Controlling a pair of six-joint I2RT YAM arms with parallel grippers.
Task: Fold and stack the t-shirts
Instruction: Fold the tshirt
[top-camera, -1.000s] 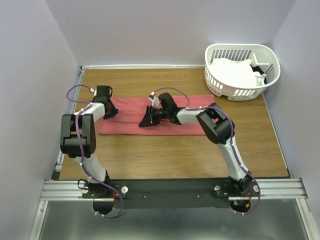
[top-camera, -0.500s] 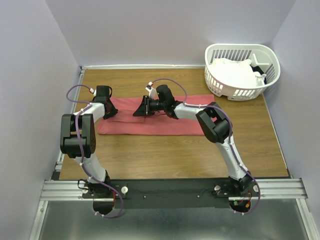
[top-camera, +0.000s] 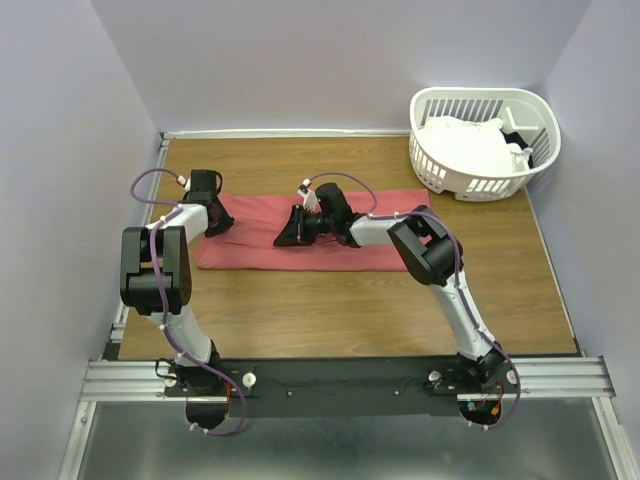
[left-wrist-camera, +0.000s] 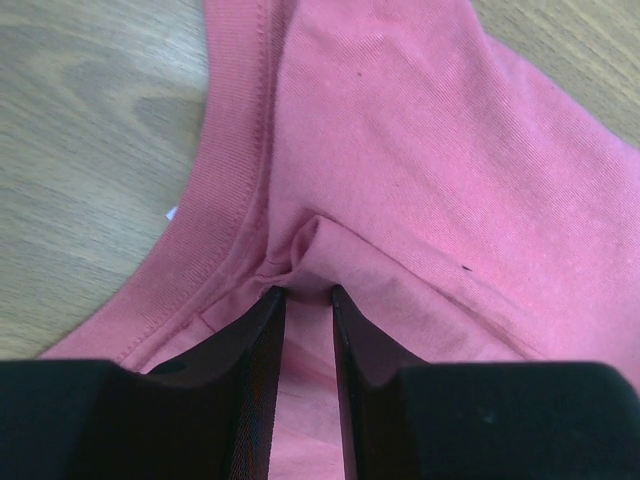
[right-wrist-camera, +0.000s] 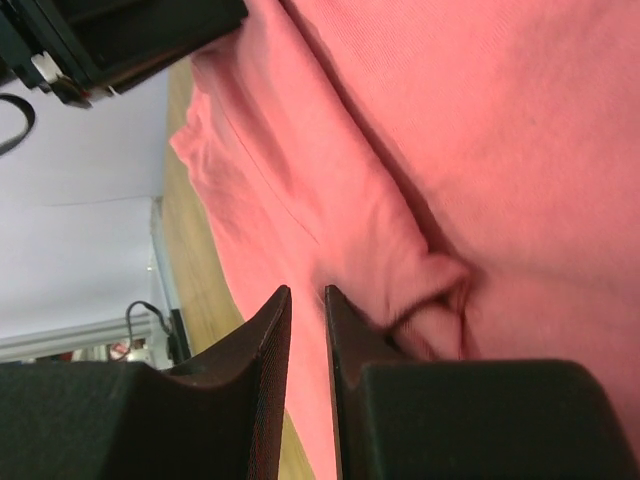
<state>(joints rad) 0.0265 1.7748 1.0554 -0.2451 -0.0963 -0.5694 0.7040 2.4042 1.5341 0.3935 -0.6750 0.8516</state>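
The coral-red t-shirt (top-camera: 360, 245) lies folded in a long strip across the middle of the wooden table. My left gripper (top-camera: 215, 222) is at its left end. In the left wrist view, the left gripper (left-wrist-camera: 305, 292) is shut on a small fold of the shirt (left-wrist-camera: 420, 150) beside the ribbed collar (left-wrist-camera: 225, 180). My right gripper (top-camera: 290, 232) is low over the strip's middle. In the right wrist view, the right gripper (right-wrist-camera: 307, 290) has its jaws nearly closed on the cloth (right-wrist-camera: 480, 120), with a bunch of it beside one finger. White t-shirts (top-camera: 465, 145) lie heaped in the basket.
The white slatted laundry basket (top-camera: 470, 185) stands at the back right corner. Walls enclose the table at the back and on both sides. Bare wood (top-camera: 330, 310) lies between the shirt and the arm bases. The left arm (right-wrist-camera: 130, 40) shows at the top left of the right wrist view.
My right gripper moved left and up along the shirt, then came back down and a little right. The left gripper has stayed at the shirt's left end.
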